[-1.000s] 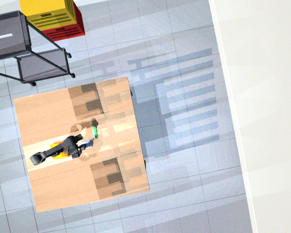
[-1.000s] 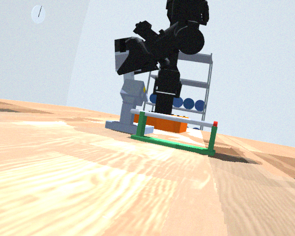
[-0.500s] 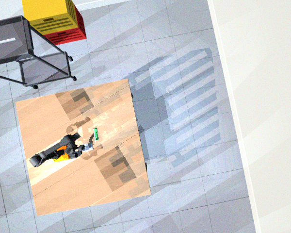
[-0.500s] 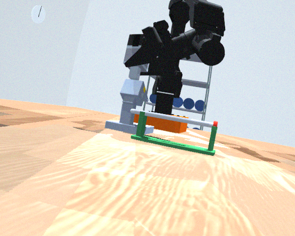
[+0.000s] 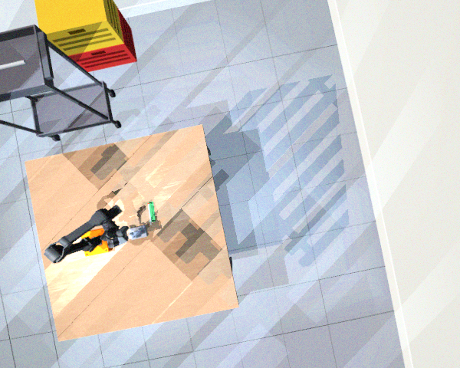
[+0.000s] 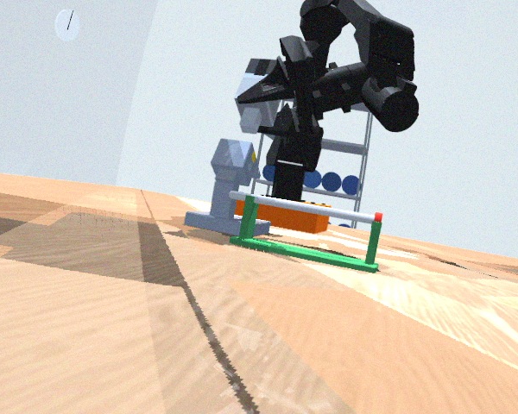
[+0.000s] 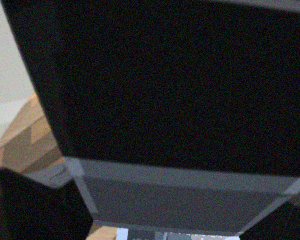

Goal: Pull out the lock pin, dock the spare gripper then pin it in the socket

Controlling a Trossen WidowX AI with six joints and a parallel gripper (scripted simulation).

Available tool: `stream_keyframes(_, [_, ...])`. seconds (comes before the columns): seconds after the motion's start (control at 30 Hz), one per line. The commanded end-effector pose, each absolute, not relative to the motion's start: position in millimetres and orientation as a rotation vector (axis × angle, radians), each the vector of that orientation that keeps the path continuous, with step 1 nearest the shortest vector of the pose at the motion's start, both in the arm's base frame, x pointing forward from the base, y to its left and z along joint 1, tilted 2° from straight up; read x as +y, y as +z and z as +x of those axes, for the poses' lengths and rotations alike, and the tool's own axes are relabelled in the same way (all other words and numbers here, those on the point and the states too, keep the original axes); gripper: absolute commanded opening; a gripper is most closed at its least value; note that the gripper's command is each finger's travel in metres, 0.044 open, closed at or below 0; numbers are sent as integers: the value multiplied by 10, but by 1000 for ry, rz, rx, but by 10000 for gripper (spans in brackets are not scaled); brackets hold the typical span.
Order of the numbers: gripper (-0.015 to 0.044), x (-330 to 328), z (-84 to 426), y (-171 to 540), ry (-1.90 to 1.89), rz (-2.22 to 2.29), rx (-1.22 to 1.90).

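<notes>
Exterior view, black pincer (image 6: 263,90) clamped on the spare gripper (image 6: 255,90) above the table, pin (image 6: 304,205) across green stand (image 6: 304,254).

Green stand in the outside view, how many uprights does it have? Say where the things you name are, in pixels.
2: one upright (image 6: 249,218) at the mount (image 6: 224,196) side, one (image 6: 373,242) beneath the red tip (image 6: 378,216).
</notes>
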State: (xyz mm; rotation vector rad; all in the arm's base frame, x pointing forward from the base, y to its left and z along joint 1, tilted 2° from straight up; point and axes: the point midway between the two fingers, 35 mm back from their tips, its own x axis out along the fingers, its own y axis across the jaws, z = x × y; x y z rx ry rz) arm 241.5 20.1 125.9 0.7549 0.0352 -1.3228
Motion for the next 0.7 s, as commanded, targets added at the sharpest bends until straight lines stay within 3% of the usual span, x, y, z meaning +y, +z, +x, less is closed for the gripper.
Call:
stream_keyframes(0.0, [0,216,2422,1292,-1298,771,3])
stream_keyframes(0.67, [0,213,2568,1061,-1294,778,-1])
